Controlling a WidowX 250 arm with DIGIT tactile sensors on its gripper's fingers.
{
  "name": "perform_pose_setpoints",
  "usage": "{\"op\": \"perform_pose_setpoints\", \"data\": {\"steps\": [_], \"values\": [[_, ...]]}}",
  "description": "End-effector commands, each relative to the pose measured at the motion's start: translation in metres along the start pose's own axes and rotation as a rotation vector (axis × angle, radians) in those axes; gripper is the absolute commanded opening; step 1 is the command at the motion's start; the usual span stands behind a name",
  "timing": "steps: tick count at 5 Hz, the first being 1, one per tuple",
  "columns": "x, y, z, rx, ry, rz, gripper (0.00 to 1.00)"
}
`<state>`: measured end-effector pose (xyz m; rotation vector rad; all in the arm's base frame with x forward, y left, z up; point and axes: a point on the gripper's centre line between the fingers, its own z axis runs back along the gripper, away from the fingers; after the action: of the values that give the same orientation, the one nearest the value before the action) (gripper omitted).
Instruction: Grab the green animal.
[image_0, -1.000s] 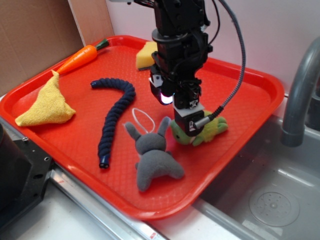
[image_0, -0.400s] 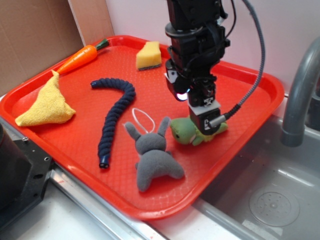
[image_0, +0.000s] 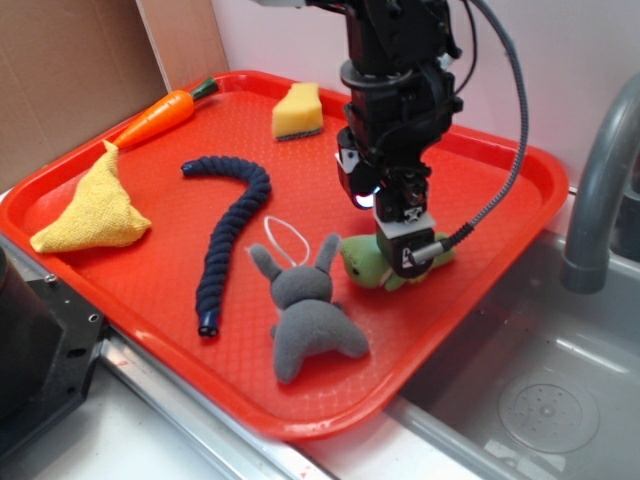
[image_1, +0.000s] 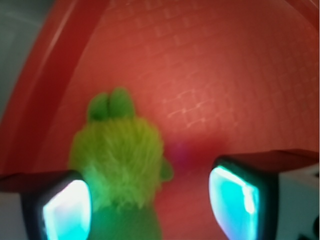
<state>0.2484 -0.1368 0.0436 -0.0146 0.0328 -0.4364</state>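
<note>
The gripper (image_0: 407, 262) hangs low over the red tray (image_0: 520, 170), fingers pointing down and spread wide, holding nothing. The green animal (image_0: 372, 264) lies directly beneath it, and what matters for the coming move is that it does not sit centred in the opening. In the wrist view the green animal (image_1: 117, 160) crowds against the left-hand finger (image_1: 65, 210) of that picture, its fuzzy lime body touching or nearly touching that pad, while bare tray shows between the toy and the right-hand finger (image_1: 235, 200). The toy's long axis runs away from the gripper's palm in that view: the two stubby feet point to the far side, the rounded body is under the fingers, and the darker head end passes out of the bottom of the picture. So the axis lies roughly across the line on which the fingers shut, which suits a pinch over the body's narrow width. My judgement is that a small shift toward the toy's side, then a short drop, would centre it before closing; closing as it stands may catch only the plush edge. In the exterior view the grey bunny (image_0: 305, 310) lies just beside the toy's head, clear of the gripper, and should stay outside the pinch.
</note>
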Motion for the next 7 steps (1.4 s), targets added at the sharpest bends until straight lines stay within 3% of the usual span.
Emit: {"op": "perform_pose_setpoints", "data": {"steps": [1,2,3,5,6,7], "values": [[0.018,-0.012,-0.017,-0.035,0.016,-0.049,1.00],[0.018,-0.014,-0.020,-0.044,0.034,-0.034,0.00],[0.012,-0.006,-0.002,-0.007,0.049,-0.020,0.00],[-0.034,0.039,0.085,0.101,-0.024,0.194,0.00],[-0.062,0.054,0.121,0.199,0.053,0.408,0.00],[-0.072,0.063,0.137,0.199,0.049,0.529,0.00]]}}
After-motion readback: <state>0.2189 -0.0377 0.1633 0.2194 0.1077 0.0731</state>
